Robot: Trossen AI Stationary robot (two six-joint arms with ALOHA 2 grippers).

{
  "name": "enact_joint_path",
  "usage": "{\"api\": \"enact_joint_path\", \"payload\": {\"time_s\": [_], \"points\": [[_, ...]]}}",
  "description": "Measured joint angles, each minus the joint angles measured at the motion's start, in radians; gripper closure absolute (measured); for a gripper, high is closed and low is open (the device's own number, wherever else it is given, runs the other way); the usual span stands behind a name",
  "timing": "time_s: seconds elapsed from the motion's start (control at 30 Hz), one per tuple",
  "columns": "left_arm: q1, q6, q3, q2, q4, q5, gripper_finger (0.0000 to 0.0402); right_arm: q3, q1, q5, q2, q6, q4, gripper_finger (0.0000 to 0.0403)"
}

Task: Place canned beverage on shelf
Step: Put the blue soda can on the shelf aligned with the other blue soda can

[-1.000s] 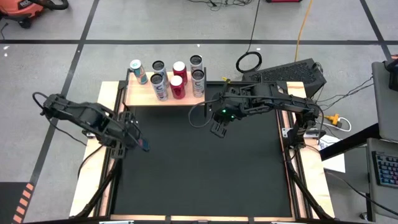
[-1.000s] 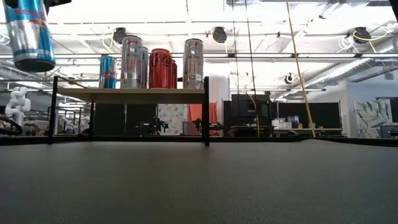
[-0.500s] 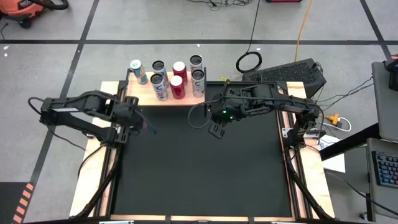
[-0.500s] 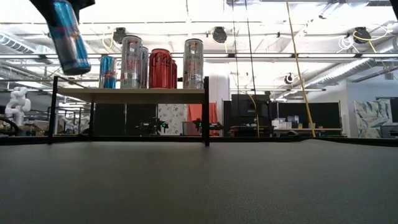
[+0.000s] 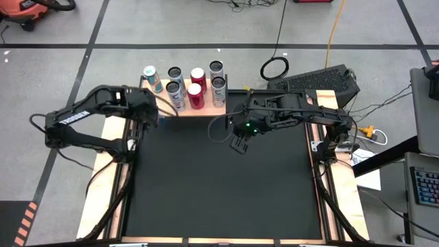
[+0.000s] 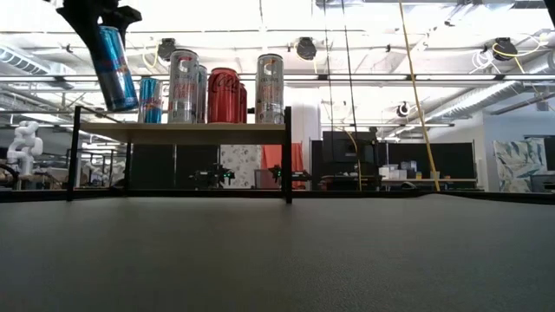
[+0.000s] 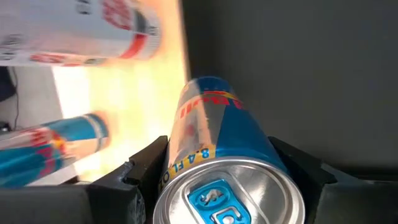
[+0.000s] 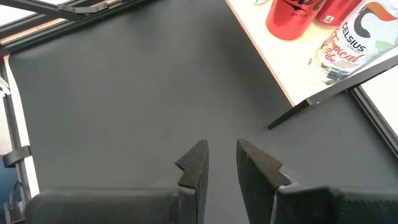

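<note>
1. The left gripper (image 7: 214,186) holds a blue and silver aluminium drink can (image 6: 115,68) in its jaws, clamped on the can's sides near the top. In the low view the can hangs tilted, above the level of the shelf board and near the shelf's left end.
2. The shelf (image 5: 154,105), a small light-wood board on thin black metal legs, already carries seven cans (image 5: 197,87) in two rows, and its front left corner is bare.
3. To do this step well, I judge the can should be brought upright before it goes down, and lowered onto the bare corner clear of the blue can (image 6: 149,100) standing just beside it.
4. The right gripper (image 8: 221,165) hovers over the dark bench (image 5: 219,185) near the shelf's right end, its jaws nearly closed on nothing.
5. Compared with a second ago, the left arm has swung from the bench's left edge up to the shelf, and the can sits nearer the shelf.
</note>
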Motion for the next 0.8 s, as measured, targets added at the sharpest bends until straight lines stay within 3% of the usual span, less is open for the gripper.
{"api": "enact_joint_path", "payload": {"time_s": [0.4,0.8], "points": [[0.202,0.107,0.182,0.089,0.001,0.048,0.0179,0.0,0.016,0.049,0.0,0.001,0.0,0.0335],[0.347,0.143,0.198,0.171,0.001,0.05,0.018,0.0,0.043,0.05,0.0,0.003,0.0,0.0335]]}}
